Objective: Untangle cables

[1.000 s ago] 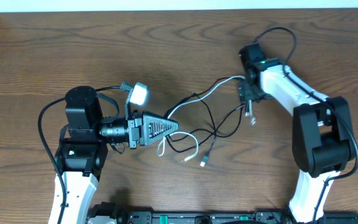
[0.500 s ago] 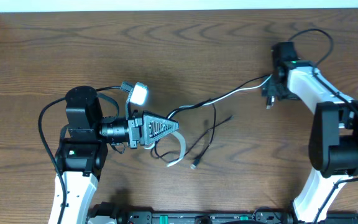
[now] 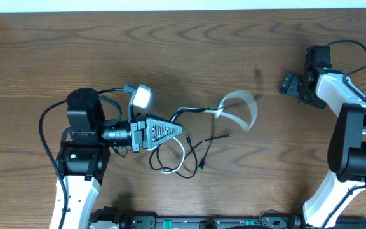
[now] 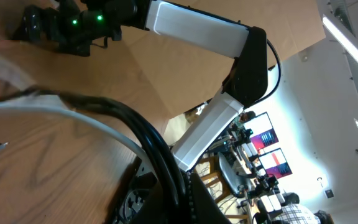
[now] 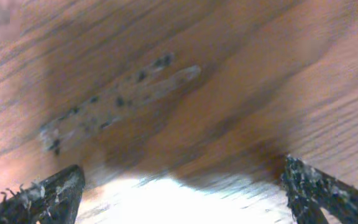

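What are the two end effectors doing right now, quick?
Left end effector: closed, holding the cables.
Right end effector: open, holding nothing.

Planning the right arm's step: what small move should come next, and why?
Probably move the right gripper toward the white cord and grasp its loose end: that gripper is open, empty and apart from the cables, which the left gripper pinches shut.
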`<action>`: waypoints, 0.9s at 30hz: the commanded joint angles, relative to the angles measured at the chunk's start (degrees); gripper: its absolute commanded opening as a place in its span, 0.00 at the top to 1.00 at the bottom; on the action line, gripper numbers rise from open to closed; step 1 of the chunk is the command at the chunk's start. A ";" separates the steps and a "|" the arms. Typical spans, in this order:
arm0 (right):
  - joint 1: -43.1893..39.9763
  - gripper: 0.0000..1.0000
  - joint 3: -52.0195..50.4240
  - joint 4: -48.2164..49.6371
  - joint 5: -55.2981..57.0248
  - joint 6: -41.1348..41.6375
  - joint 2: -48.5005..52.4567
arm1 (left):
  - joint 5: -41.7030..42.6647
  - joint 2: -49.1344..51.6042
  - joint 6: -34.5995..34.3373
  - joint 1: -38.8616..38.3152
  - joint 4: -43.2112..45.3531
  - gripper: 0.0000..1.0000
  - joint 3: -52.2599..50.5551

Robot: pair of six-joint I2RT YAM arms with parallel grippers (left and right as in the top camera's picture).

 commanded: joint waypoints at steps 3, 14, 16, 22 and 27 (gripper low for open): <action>1.18 0.01 -2.97 -1.14 -4.74 -2.05 4.02 | 1.51 -0.83 0.81 0.15 0.11 0.93 0.42; 1.70 0.01 -2.97 -0.44 -9.27 -2.03 4.02 | 1.07 -0.74 1.75 0.15 0.09 0.93 0.15; 1.75 0.01 -2.97 -0.26 -9.40 -2.03 4.02 | -0.13 -0.74 1.84 0.15 0.07 0.92 -0.26; 2.10 0.01 -2.97 -0.20 -9.42 -2.03 4.02 | -6.60 -0.74 1.86 0.15 -2.32 0.92 -1.75; 2.78 0.01 -2.97 0.17 -9.42 -2.03 4.02 | -18.80 -0.74 1.86 0.15 -11.06 0.93 -1.81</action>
